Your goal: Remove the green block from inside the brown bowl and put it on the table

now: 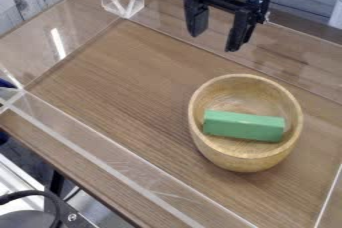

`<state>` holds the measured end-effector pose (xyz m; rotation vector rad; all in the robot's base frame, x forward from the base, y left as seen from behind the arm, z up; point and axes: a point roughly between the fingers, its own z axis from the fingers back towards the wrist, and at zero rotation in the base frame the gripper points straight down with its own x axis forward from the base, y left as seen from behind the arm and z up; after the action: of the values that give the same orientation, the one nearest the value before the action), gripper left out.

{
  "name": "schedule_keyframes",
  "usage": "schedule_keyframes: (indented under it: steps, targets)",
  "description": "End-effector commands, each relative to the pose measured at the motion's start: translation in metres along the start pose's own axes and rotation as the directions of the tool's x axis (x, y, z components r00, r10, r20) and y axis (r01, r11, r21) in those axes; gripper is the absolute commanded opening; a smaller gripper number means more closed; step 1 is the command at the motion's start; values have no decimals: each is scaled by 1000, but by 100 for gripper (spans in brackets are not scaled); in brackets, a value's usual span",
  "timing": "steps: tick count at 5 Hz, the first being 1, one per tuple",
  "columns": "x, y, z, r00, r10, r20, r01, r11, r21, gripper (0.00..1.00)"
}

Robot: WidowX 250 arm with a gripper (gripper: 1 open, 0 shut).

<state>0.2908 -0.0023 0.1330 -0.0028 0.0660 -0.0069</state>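
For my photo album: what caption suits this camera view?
Open gripper hangs above the table, behind a brown bowl holding a green block.

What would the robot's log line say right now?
gripper: open, empty, above table, behind bowl | block: inside bowl | step: not grasped yet

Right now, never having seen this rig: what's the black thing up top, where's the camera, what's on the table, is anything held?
The black thing is a robot arm's gripper, two fingers pointing down, open and holding nothing. There is one picture only, taken from above and to one side of the table, which is brown wood-grain with low clear walls round it. On it sits a brown bowl, and a green block lies inside. The gripper hangs above the table, behind the bowl, touching neither.
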Motion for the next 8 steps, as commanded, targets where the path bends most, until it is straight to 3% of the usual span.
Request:
schedule_keyframes:
  steps: [1, 2, 3, 5, 6, 7, 8]
  targets:
    - [-5, -8, -7, 995, -99, -15, 99, 995, 4, 100]
    - [-14, -22, -16, 965, -261, -29, 261, 965, 6, 100]
    - [-18, -39, -27, 923, -383, -31, 383, 924, 8, 100]
    - [-17, -59, -47, 869, -492, -55, 494, 870, 16, 100]
    - [-19, -64, -56, 815, -577, -52, 579, 815, 24, 100]
    - [-17, -66, -61, 785, -618, -45, 619, 785, 33, 100]
    - [-18, -66, -59, 779, -626, -28, 627, 777, 49, 100]
